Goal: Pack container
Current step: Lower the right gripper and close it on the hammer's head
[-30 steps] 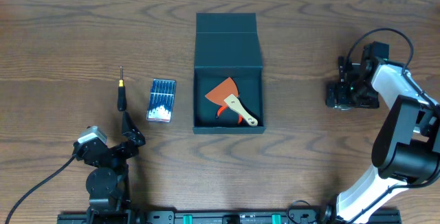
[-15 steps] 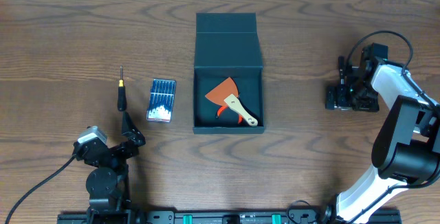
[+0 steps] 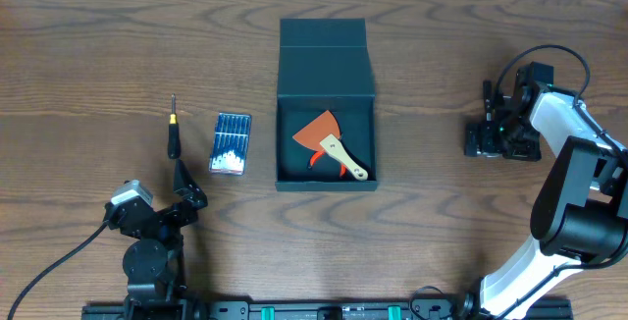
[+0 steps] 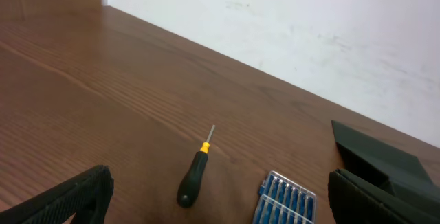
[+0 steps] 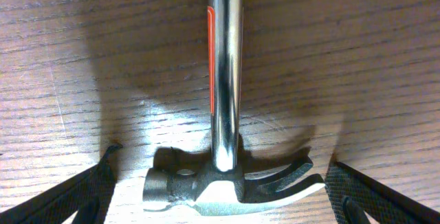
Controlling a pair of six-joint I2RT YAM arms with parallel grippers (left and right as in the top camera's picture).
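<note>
While my right end effector [image 5: 221,202] hung low over the desk [image 3: 442,251] near its right edge, its two fingers stood wide apart, one on each side of the hammer [image 5: 225,93], and held nothing. The claw head lay between them, with the bright shaft running away from my wrist. Whether either finger touched the head I could not tell. My left end effector [image 4: 220,207], by the near-left corner, was spread just as wide and was empty too, facing the screwdriver [image 4: 196,177] and, just beside it, the blue case of bits [image 4: 285,198]. The container [image 3: 324,63] sat in the middle of the desk, well apart from both arms, its lid thrown back toward the far edge and an orange scraper [image 3: 331,143] lying inside.

I judged the hammer the chief risk. Its shaft looked polished and round, so a grip on it could slip or roll. With the weight at the head, an off-balance hold might let it swing down in the lift. Lowered carelessly, it could strike the container's wall, shove the box, or land on the scraper. I could not see the whole handle, so whether it would fit was unclear.
</note>
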